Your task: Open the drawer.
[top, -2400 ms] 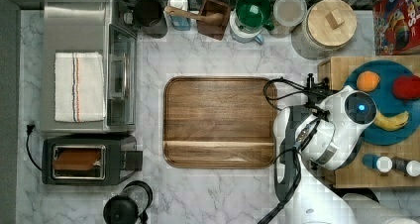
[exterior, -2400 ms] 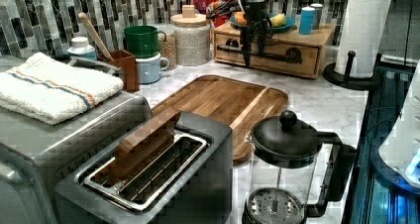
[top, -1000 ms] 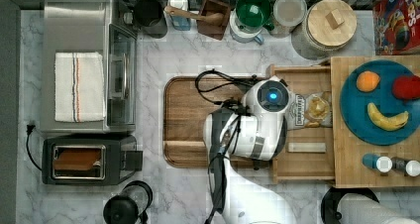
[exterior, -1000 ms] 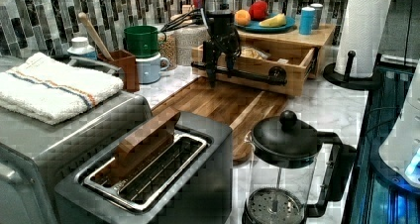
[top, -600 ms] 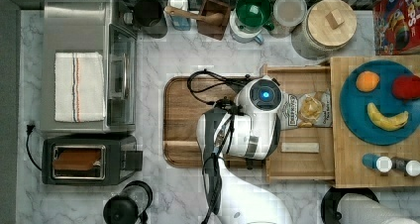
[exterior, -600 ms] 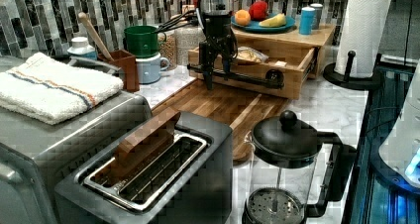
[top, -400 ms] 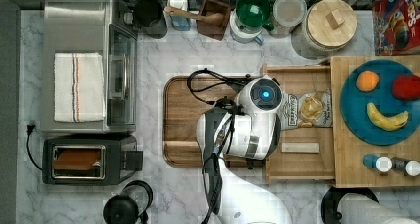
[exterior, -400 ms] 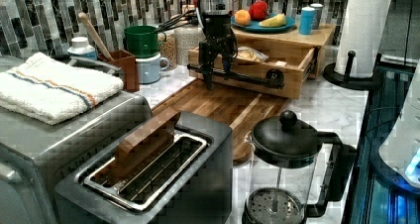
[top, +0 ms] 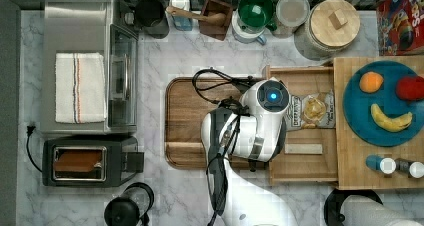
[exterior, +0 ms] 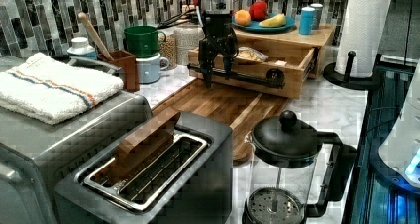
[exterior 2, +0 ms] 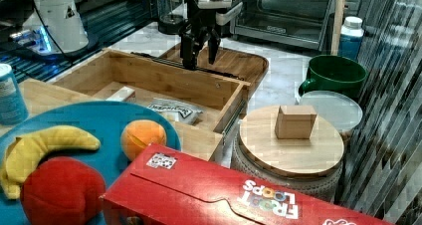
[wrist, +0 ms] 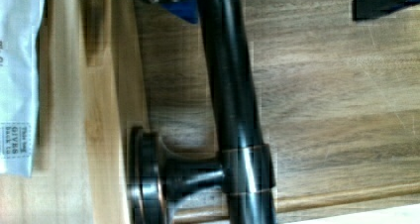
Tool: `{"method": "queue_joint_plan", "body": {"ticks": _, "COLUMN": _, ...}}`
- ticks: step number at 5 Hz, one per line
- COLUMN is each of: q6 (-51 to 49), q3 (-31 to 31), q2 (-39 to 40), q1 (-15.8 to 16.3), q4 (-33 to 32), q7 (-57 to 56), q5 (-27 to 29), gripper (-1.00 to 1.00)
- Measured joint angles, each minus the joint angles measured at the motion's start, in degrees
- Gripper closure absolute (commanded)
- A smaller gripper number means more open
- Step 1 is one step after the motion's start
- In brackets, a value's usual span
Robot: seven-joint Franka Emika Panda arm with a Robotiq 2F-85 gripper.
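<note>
We've got the marble bench point(top: 200, 196) with a brown wooden tray point(top: 187, 121) in the middle, and the drawer point(exterior: 277, 68) is slid out over the tray's far edge in the left view, snack bag point(exterior 2: 171, 109) inside. Our pincer point(exterior: 216, 69) straddles the black bar handle point(exterior: 242, 77), fingers point(exterior 2: 186, 53) spread with a gap on one side only, not squeezing it.

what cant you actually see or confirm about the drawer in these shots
- Top view: the arm's body hides the drawer handle and front edge.
- Left view: the drawer front blocks its inside; only the bag's top shows.
- Wrist view: the handle runs off both edges.
- Right view: print on the bag is too small to read.
</note>
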Motion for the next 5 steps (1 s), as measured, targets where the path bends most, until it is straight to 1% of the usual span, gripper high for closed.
{"method": "queue_joint_plan", "body": {"ticks": 3, "q6": -0.08, "q3": 0.11, "q2": 0.0, "q1": -0.04, "q4": 0.11, "q7": 0.0, "q5": 0.17, "gripper": -1.0}}
{"method": "queue_joint_plan", "body": {"ticks": 5, "q6": 0.31, "q3": 1.25, "q2": 0.03, "q1": -1.29, "q4": 0.0, "q7": 0.0, "q5": 0.17, "gripper": -1.0}}
